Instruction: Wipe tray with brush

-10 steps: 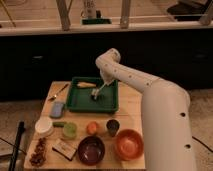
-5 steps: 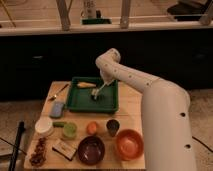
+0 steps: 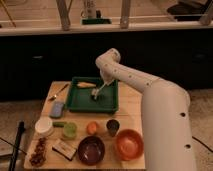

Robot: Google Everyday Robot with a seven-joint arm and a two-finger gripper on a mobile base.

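The dark-green tray (image 3: 80,102) lies at the back of the wooden table. A yellow corn-like item (image 3: 85,85) rests in its far left part. My gripper (image 3: 105,83) hangs over the tray's right half. The brush (image 3: 98,92) with its pale handle slants down from the gripper, its bristle head touching the tray floor near the middle right.
A metal spoon (image 3: 59,93) and a blue-grey pad (image 3: 57,109) lie left of the tray. In front stand a white bowl (image 3: 44,126), green cup (image 3: 69,131), orange fruit (image 3: 92,128), dark cup (image 3: 113,127), purple bowl (image 3: 91,149) and orange bowl (image 3: 129,144).
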